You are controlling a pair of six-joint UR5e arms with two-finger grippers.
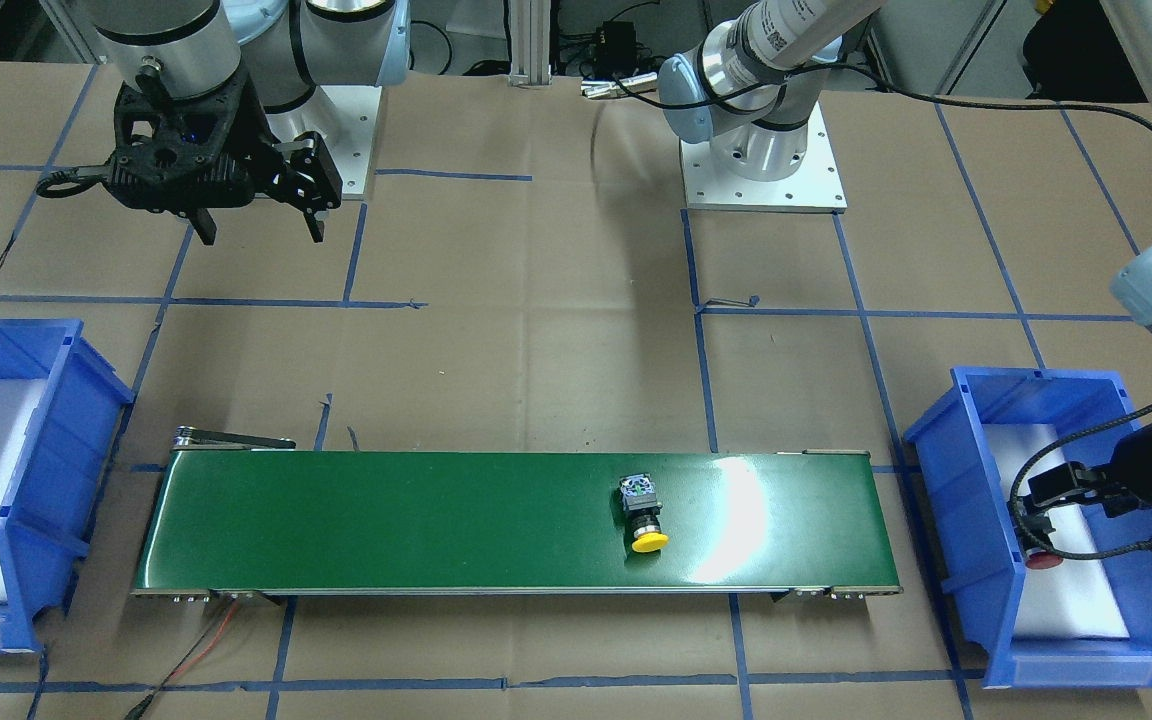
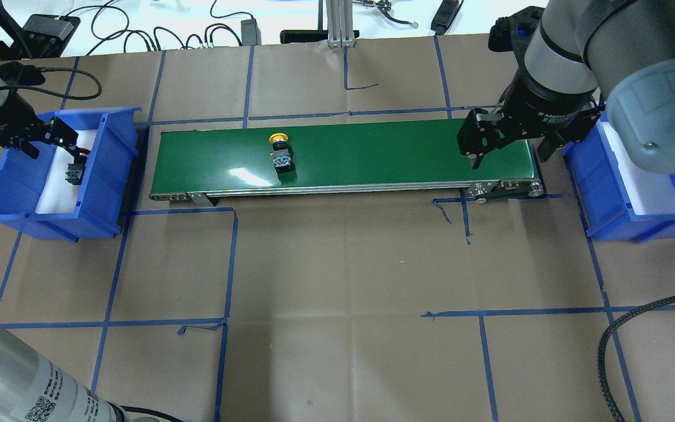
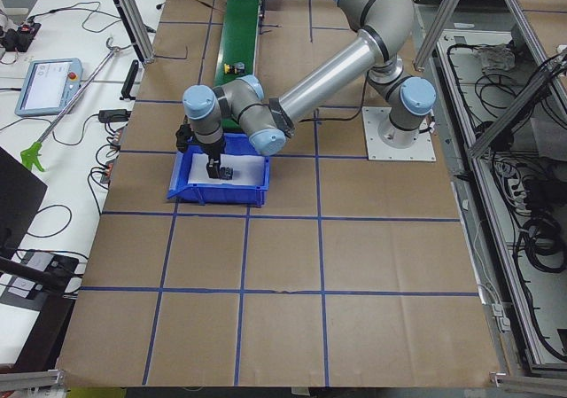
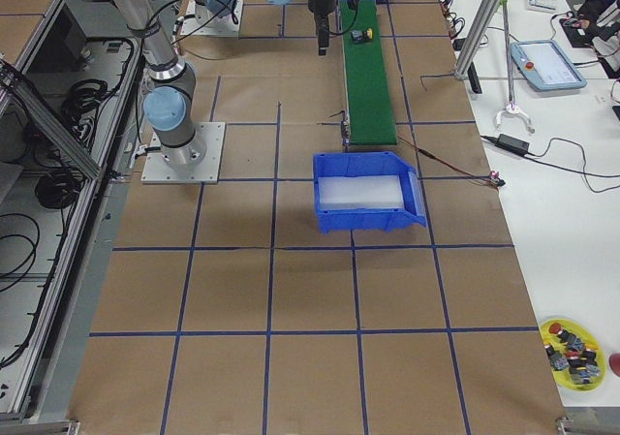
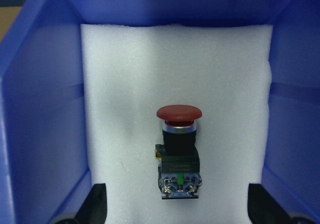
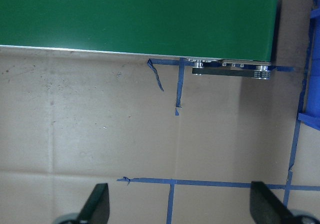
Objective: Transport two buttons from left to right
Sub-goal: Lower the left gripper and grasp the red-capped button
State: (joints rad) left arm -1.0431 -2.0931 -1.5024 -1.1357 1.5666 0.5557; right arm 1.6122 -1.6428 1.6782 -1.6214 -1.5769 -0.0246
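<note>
While over the red button [image 5: 179, 149], left fingers [image 5: 96, 205] apart.

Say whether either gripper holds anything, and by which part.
Nothing is held. The left gripper stands open over the red button, not touching it; the right gripper is open, empty.
</note>
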